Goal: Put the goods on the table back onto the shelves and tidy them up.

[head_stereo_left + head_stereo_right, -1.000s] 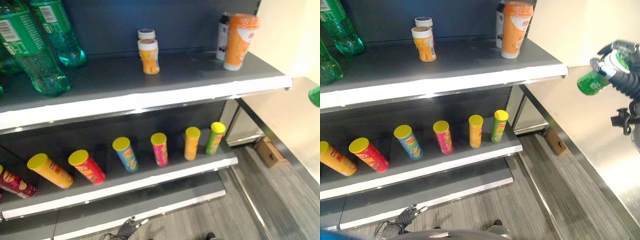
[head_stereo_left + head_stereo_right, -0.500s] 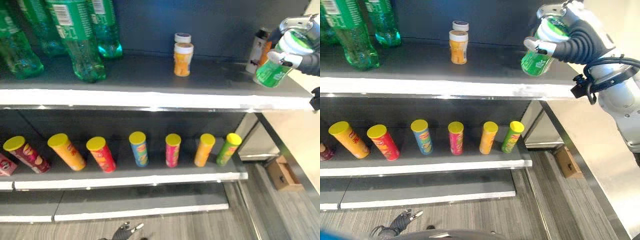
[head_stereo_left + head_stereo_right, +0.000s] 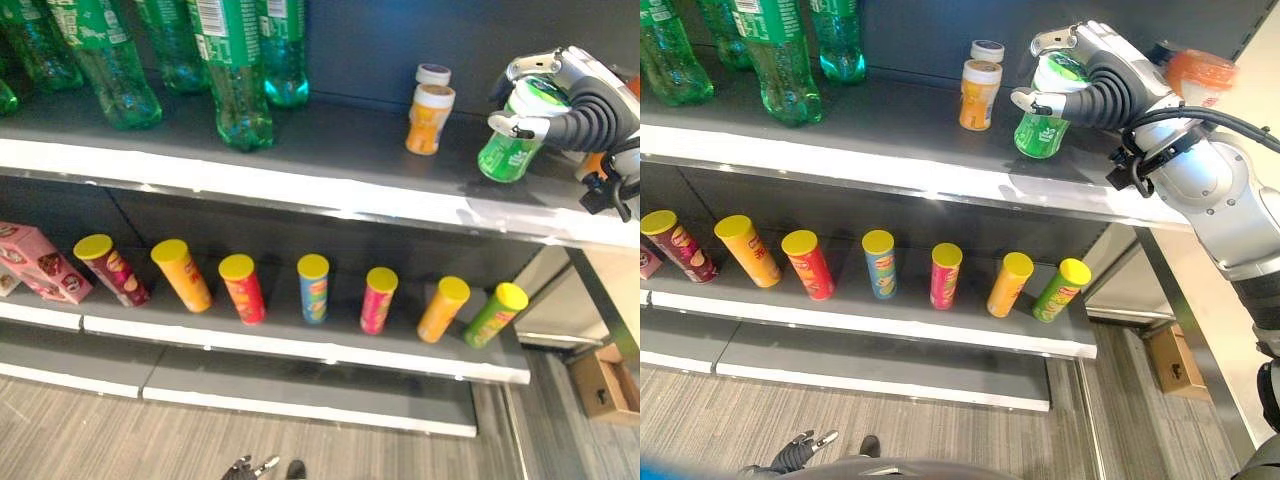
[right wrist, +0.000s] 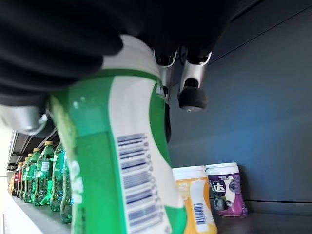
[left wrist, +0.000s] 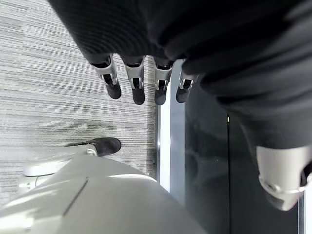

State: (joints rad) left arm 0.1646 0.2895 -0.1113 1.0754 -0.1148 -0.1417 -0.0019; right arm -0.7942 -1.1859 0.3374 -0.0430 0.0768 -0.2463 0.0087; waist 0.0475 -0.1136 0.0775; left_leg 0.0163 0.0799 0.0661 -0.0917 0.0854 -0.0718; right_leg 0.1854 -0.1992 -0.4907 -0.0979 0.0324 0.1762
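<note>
Looks like this is mid-way through one put-back — the right hand [image 3: 1080, 80] has its fingers and thumb curled round a small green jar [image 3: 1042, 122] with a white cap, holding it tilted over the top shelf [image 3: 300, 175]. I can't quite tell whether the jar's base is touching the shelf board or hanging just above it, so I wouldn't call this item placed yet. It sits just beside the orange jar [image 3: 429, 118] and the purple-label jar [image 4: 225, 189] behind that, on the side away from the green bottles [image 3: 235, 70], which stand well apart at the far end of the same shelf.

What's already tidy, as far as I can see: the lower shelf [image 3: 890, 325] has a row of yellow-lidded chip tubes [image 3: 945, 275] lined up, all standing upright, plus a pink box [image 3: 40, 262] at the end. Only part of the table is in shot, so no idea how many goods are left to bring over.

The left hand [image 5: 139, 80] hangs by the floor with fingers straight and relaxed — holding nothing.

My guess: setting the jar upright and letting go is what's left of this step.
</note>
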